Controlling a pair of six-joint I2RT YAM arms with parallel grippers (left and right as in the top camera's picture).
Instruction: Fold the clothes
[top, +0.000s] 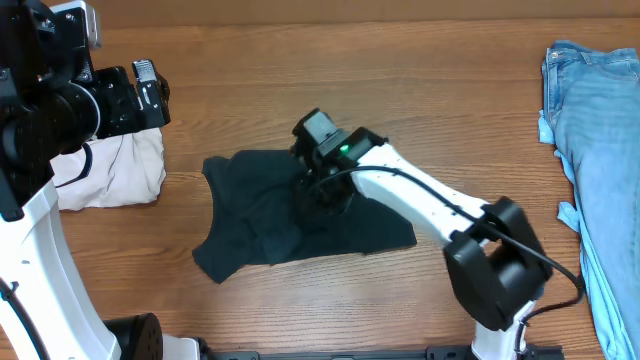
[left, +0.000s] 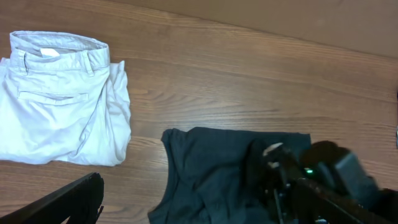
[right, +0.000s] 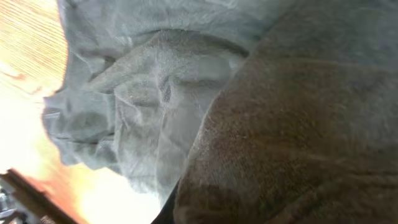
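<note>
The black T-shirt (top: 262, 218) lies crumpled at the table's middle, no lettering showing. It also shows in the left wrist view (left: 214, 171) and fills the right wrist view (right: 143, 93). My right gripper (top: 322, 192) is raised a little over the table at the shirt's middle. Its fingers are buried under bunched cloth (right: 292, 137) that sits right against the camera, and it appears shut on that fold. My left gripper (top: 150, 88) hovers at the far left, above and apart from the shirt, open and empty. Both of its fingers (left: 65, 202) show in its wrist view.
Folded pale beige trousers (top: 112, 172) lie at the left below my left gripper, also seen in the left wrist view (left: 56, 102). Light-blue jeans (top: 598, 150) lie along the right edge. My right arm (top: 430, 205) stretches across the shirt's right side.
</note>
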